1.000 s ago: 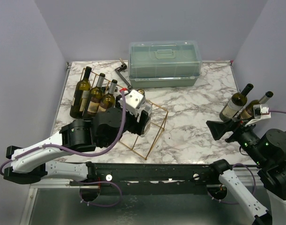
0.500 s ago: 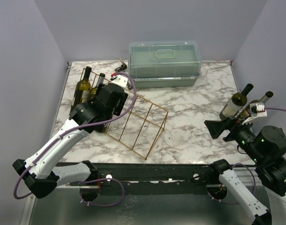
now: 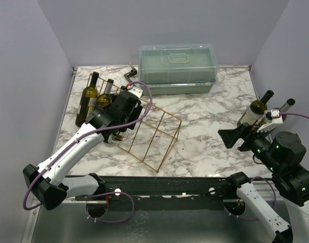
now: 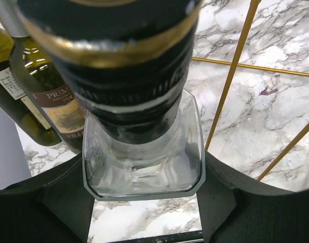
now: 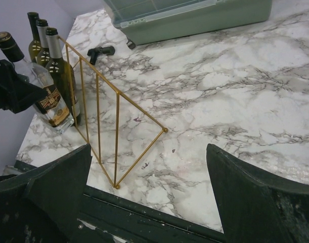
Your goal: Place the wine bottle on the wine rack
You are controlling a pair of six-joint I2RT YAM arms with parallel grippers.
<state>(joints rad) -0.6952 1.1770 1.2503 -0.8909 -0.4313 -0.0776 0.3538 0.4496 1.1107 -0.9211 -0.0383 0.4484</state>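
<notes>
Gripping a clear-glass wine bottle [image 4: 139, 96] by its upper part, just below the dark, gold-banded foil, the left jaws held it tilted, its base low by the left end of the gold thin-wire wine rack [image 3: 155, 126]. Whether that base touched the wires or the bench could not be told. Just beside it, three dark green wine bottles [image 5: 60, 71] leaned together at the same end of the rack, which lay across the white marble-patterned bench [image 3: 210, 109]. Behind the rack sat a translucent green lidded box [image 3: 177, 68], with a small black tool [image 3: 130, 76] near its left corner. At the right edge, the right jaws stood wide open with nothing between them, near two more standing wine bottles [image 3: 255, 110].
</notes>
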